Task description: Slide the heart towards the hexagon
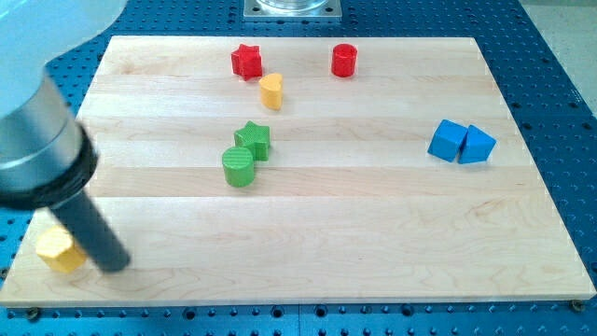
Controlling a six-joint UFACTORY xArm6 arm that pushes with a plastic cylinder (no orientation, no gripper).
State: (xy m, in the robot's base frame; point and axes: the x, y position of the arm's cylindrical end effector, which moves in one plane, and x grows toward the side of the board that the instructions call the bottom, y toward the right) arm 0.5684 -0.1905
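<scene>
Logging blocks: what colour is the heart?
Yellow; the heart shows plainly in the camera view.

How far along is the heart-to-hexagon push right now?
Done: nothing visible; the yellow heart sits near the view's top beside the red star. In hand: my tip is next to the yellow hexagon, far from the heart. Left: the entire slide.

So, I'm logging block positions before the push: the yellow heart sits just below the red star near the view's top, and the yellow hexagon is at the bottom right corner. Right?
Not quite. The camera view shows the yellow hexagon at the board's bottom left corner, not the right, with my tip right beside it. The yellow heart does sit just below the red star near the view's top.
</scene>
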